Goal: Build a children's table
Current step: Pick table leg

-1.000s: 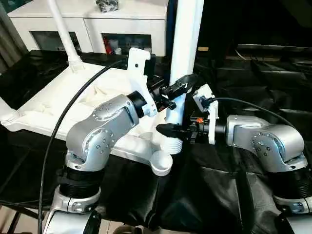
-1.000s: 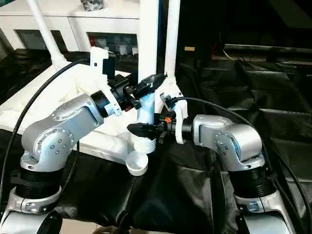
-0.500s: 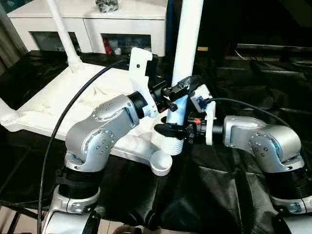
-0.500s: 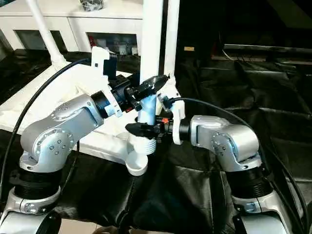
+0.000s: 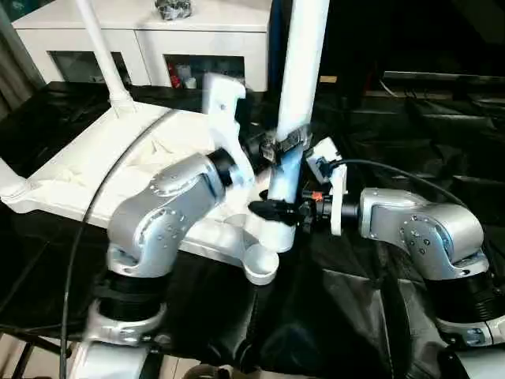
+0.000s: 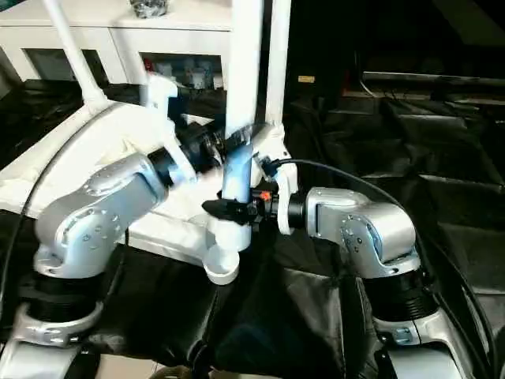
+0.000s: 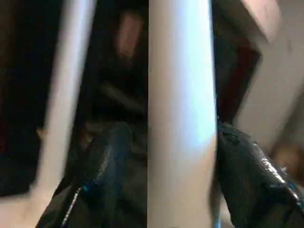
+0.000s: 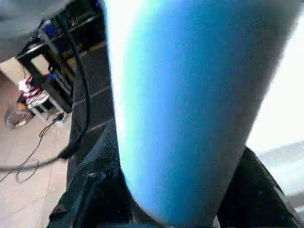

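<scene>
The leg (image 5: 296, 87) is still outside the tabletop's (image 5: 87, 170) near corner socket (image 5: 260, 264); its ribbed end is blurred by motion. The right gripper (image 5: 272, 209) clamps it low; the left gripper (image 7: 156, 156) has loosened around it.

The tabletop (image 5: 95, 158) is plain white, its ribbed underside the same white; the leg (image 5: 296, 95) held upright at the near corner is white, shading to a bluish tint low down (image 6: 237, 170); 2 more legs (image 5: 99, 47) are white as well; the corner socket (image 5: 260, 264) is white; both forearms are silver with small dark screw dots (image 5: 170, 213); the gripper fingers (image 7: 102, 156) are glossy black; the wrist mounts (image 5: 225, 110) are white; the cloth (image 5: 379, 316) under everything is black and shiny; the cabinet (image 5: 158, 39) behind is white; a small orange-red spot shows at the right wrist (image 5: 318, 196).
</scene>
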Tool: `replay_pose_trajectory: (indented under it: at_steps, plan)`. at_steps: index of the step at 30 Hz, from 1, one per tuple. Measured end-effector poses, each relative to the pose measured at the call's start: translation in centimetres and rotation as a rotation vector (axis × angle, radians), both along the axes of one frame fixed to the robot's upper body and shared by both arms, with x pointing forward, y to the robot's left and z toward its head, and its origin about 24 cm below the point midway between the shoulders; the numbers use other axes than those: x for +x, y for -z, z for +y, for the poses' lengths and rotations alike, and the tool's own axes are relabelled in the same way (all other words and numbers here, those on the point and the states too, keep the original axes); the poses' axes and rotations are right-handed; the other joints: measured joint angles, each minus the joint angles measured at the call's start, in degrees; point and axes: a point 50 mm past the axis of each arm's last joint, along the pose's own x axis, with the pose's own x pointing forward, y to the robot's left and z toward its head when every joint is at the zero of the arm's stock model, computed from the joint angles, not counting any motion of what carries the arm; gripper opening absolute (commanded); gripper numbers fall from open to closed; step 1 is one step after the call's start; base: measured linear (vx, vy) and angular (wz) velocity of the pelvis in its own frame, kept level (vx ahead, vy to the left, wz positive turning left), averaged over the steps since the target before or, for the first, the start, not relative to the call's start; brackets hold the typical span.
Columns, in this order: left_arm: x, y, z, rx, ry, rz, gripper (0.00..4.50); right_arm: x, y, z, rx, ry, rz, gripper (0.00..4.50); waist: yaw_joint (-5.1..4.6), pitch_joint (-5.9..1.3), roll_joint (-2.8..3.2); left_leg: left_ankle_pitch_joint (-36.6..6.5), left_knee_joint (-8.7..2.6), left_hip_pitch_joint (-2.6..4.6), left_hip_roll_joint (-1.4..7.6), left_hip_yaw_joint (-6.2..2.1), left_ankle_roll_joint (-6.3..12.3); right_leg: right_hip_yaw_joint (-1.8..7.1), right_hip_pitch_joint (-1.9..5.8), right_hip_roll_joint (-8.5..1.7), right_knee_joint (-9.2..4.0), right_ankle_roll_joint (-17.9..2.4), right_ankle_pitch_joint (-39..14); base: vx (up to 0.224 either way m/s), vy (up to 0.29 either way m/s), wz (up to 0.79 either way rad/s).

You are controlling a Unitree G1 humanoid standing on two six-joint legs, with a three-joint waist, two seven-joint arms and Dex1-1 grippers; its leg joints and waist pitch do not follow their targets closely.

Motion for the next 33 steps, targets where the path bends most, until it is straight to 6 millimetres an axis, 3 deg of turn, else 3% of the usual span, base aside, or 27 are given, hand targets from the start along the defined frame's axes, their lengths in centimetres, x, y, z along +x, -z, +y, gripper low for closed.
replay_pose_trajectory:
  at_steps: [4,8,14,17,21,25,33]
  plan:
    - [0.7,-1.7,1.9,-0.093,-0.083,-0.074,2.98,0.3,-0.3,-0.2,0.045,0.06,-0.04,1.91,0.06,0.0,0.01,0.01,0.0,0.0,0.0,0.0,0.0,0.0,-0.01,0.0,0.02,0.0,0.0,0.0,0.0,0.0]
    - [1.0,-2.3,4.4,-0.039,-0.115,-0.125,2.98,0.4,0.1,-1.3,0.06,0.132,-0.053,1.91,0.07,-0.05,0.11,0.01,0.0,0.0,0.0,-0.01,0.0,-0.02,-0.02,0.0,0.02,0.0,0.0,0.0,0.0,0.0]
    - [0.8,-0.1,5.2,0.153,-0.015,-0.125,2.98,0.2,0.4,-1.7,0.077,0.187,-0.088,1.91,0.08,-0.12,0.36,0.02,0.0,-0.01,0.0,-0.01,-0.03,-0.02,-0.02,0.0,0.03,0.01,0.0,0.0,0.0,0.0]
    - [2.4,1.6,5.5,0.258,-0.123,-0.04,2.98,-0.2,0.6,-1.8,0.064,0.195,-0.121,1.91,0.17,-0.14,0.43,0.03,0.0,0.05,-0.01,-0.02,-0.07,0.0,0.04,0.0,0.04,0.06,0.03,0.0,0.0,0.0]
    - [3.3,3.0,3.5,0.301,-0.137,0.025,2.98,-0.4,0.9,-1.3,0.062,0.18,-0.117,1.91,0.13,-0.13,0.44,0.07,0.0,0.02,-0.01,-0.03,-0.12,0.01,0.04,-0.02,0.02,0.08,0.13,0.0,0.0,0.0]
    - [2.5,2.0,0.4,0.251,-0.023,-0.025,2.98,-0.5,1.0,-0.8,0.06,0.166,-0.128,1.91,0.12,-0.13,0.46,0.07,-0.01,0.02,0.0,-0.02,-0.11,-0.01,0.01,-0.02,0.02,0.08,0.13,0.0,0.0,0.0]
    - [2.0,1.4,0.1,0.233,0.005,-0.062,2.98,-0.3,0.9,-1.1,0.04,0.182,-0.152,1.91,-0.05,-0.13,0.44,0.08,-0.08,0.07,0.01,-0.02,-0.11,0.0,0.0,0.01,0.03,0.08,0.13,0.0,0.0,0.0]
